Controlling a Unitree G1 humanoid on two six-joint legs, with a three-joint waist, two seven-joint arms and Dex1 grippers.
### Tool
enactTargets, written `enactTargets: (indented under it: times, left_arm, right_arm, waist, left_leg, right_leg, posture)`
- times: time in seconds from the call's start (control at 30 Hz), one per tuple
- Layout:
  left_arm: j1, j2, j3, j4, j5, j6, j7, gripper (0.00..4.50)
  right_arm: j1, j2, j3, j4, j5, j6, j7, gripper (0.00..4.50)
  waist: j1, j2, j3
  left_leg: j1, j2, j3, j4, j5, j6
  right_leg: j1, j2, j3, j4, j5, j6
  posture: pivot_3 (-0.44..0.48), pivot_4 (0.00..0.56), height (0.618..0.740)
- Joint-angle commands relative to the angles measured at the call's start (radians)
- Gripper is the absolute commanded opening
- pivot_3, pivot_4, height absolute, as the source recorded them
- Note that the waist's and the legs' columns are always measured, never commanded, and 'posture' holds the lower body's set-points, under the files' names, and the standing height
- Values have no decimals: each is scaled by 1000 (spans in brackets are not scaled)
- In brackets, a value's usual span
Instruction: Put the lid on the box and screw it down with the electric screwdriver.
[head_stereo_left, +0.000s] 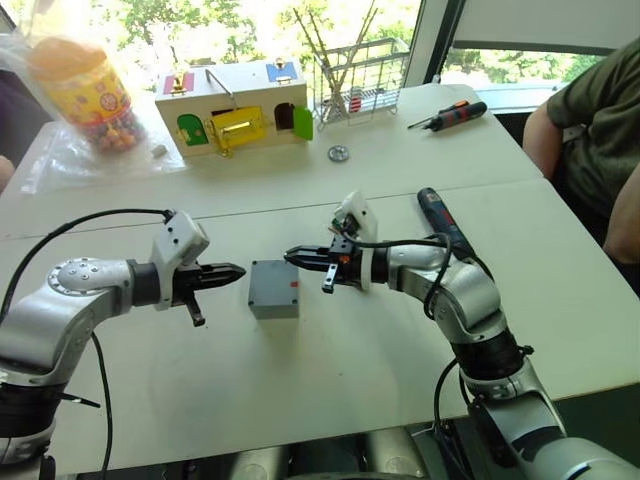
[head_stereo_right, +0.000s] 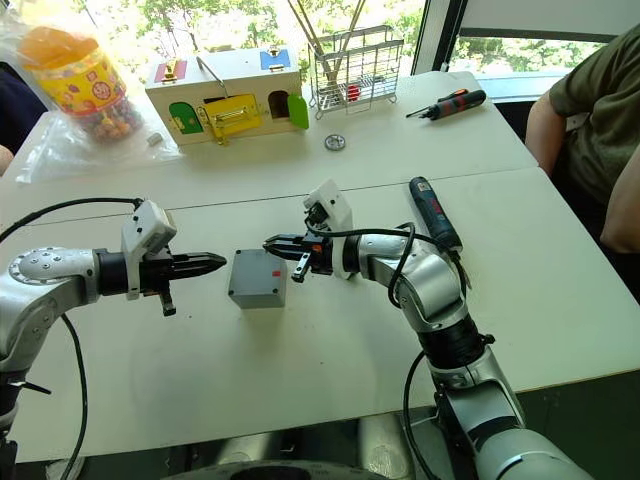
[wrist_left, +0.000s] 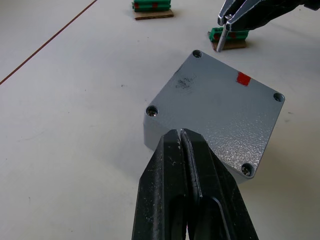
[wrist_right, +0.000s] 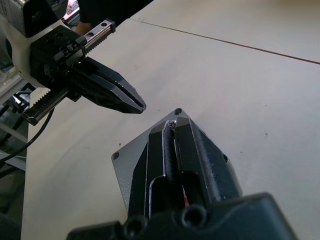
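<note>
Two arms reach inward, level: left end effector (head_stereo_left: 232, 272) and right end effector (head_stereo_left: 296, 257), fingers together, flank one box (head_stereo_left: 274, 288) with lid (wrist_left: 215, 112) on the table (head_stereo_left: 330, 360); one electric screwdriver (head_stereo_left: 442, 219) lies nearby.

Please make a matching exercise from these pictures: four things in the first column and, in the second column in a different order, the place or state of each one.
Things:
1. lid
2. electric screwdriver
3. left gripper
4. hand screwdriver

Places or states:
A. far on the table, near the wire rack
B. shut, beside the box
C. lying on the table behind the right arm
D. sitting on top of the box

Pairs: 1-D, 2-C, 3-B, 4-A
</note>
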Motion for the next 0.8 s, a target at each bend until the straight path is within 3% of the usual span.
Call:
enactTargets:
  times: [0.03, 0.8]
  left_arm:
    - [-16, -4, 1, -31, -11, -5, 8, 0]
    - [-51, -9, -33, -23, -6, -12, 23, 0]
  right_arm:
    - [-24, 7, 8, -1, -5, -34, -6, 73]
    - [-17, -4, 16, 87, -35, -96, -9, 73]
  waist:
    - [-1, 0, 0]
    - [-5, 0, 0]
  left_leg:
    - [0, 0, 0, 0, 0, 0]
    - [0, 0, 0, -1, 0, 0]
  right_leg:
    - [0, 0, 0, 0, 0, 0]
    - [0, 0, 0, 0, 0, 0]
  posture:
    - [0, 150, 740]
    - [0, 150, 740]
